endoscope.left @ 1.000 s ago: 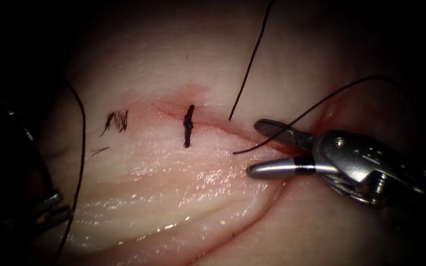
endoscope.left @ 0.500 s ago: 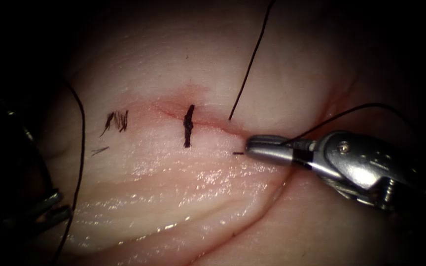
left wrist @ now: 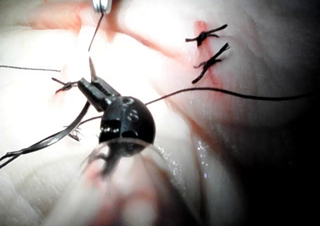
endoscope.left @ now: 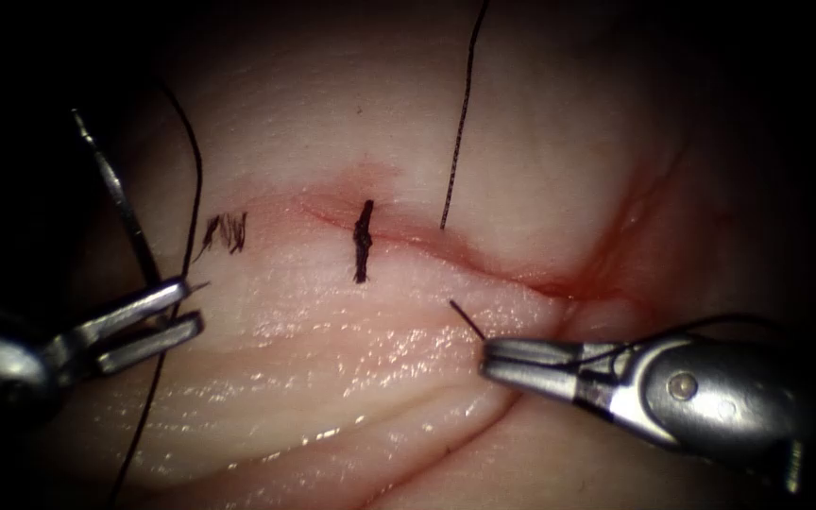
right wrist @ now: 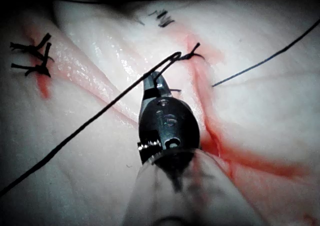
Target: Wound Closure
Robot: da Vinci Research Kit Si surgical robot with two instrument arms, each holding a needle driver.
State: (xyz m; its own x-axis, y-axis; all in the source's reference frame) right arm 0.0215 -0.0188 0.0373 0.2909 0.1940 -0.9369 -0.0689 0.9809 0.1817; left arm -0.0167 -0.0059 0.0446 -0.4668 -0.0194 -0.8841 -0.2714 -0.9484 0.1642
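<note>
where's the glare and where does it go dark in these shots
Endoscope view: glints on the wet tissue below the cut, dark borders shading the left pincer, which holds the needle near one end, clear of tissue. Left wrist view: strong glare on the tissue. Right wrist view: even light; the right pincer holds the thread.

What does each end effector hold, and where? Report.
Left end effector: needle near its tip, clear of the tissue. Right end effector: thread near where it comes out of the tissue.

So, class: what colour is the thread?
Black thread, clearest in the endoscope view.
</note>
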